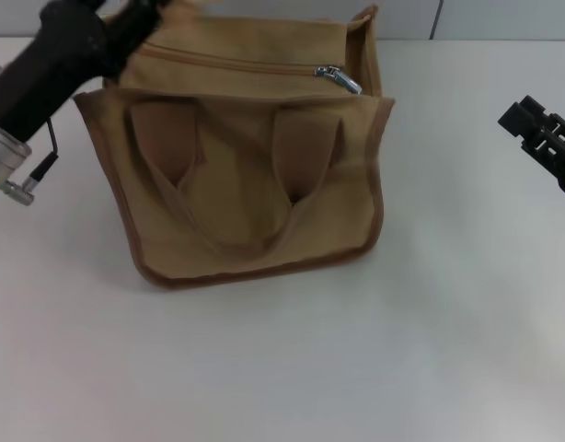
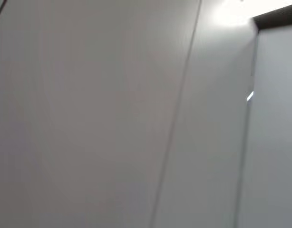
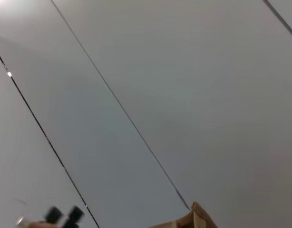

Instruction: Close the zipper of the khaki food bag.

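Observation:
The khaki food bag [image 1: 250,175] stands left of centre on the white table, one looped handle hanging down its front face. The zipper [image 1: 236,63] runs along the bag's top, and its silver pull tab [image 1: 339,79] lies at the right end. My left gripper [image 1: 158,11] reaches over the bag's top left back corner, its fingers out of view past the head view's top edge. My right gripper [image 1: 531,129] hangs over the table well to the right of the bag, touching nothing. A tan corner of the bag [image 3: 196,219] shows in the right wrist view.
The white table [image 1: 430,322] spreads in front of and to the right of the bag. A pale panelled wall [image 2: 136,114] fills the left wrist view and most of the right wrist view.

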Tool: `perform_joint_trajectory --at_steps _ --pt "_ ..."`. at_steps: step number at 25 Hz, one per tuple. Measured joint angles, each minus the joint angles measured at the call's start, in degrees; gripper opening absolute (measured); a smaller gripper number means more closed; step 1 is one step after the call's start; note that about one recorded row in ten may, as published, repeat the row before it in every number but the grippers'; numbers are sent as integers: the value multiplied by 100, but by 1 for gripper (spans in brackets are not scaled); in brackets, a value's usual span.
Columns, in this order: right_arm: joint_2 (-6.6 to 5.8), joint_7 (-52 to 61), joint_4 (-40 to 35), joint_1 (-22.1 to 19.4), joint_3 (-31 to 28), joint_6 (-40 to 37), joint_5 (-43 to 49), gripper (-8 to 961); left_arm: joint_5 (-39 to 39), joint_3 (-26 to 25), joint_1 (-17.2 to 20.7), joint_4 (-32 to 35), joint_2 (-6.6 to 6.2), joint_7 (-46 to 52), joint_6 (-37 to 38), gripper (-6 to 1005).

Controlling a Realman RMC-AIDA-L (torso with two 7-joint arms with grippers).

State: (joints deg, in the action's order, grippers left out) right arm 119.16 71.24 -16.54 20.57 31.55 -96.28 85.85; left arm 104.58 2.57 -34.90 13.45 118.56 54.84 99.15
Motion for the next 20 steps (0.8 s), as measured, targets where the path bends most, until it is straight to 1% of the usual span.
perform_joint_trajectory --at_steps 1,3,5,6,7,8,10,13,15,17,18,19,20 --pt "1 -1 12 5 0 7 2 636 -38 1 -3 -6 0 52 120 650" --pt "1 -2 25 14 0 11 4 641 -95 24 -26 -3 0 401 715 650" --pt "1 -5 28 18 0 13 4 646 -73 79 -36 14 0 544 966 650" --pt "2 -19 29 18 0 13 4 648 -58 167 -43 32 0 612 1117 650" --pt "2 -47 29 18 0 14 4 650 -33 370 -49 48 0 646 1257 649" --pt "2 -78 29 20 0 14 4 653 -35 445 -50 57 0 653 1289 649" --pt "2 -168 29 31 0 14 4 657 -34 963 -52 146 -1 659 1373 649" --pt "2 -342 51 64 0 13 4 664 -27 2235 -21 407 15 432 1367 649" --pt "2 -524 97 95 0 2 4 669 -26 3119 29 518 19 80 1283 650" --pt "2 -737 132 119 21 -3 22 674 -25 3854 111 561 24 -361 1140 651" --pt "1 -859 137 127 53 -8 53 676 -27 4138 186 572 28 -606 1031 651" --pt "2 -956 136 131 89 -15 92 678 -27 4138 186 572 28 -606 1031 651" --pt "1 -1067 117 132 173 -32 175 681 -27 4417 346 566 35 -901 753 652"
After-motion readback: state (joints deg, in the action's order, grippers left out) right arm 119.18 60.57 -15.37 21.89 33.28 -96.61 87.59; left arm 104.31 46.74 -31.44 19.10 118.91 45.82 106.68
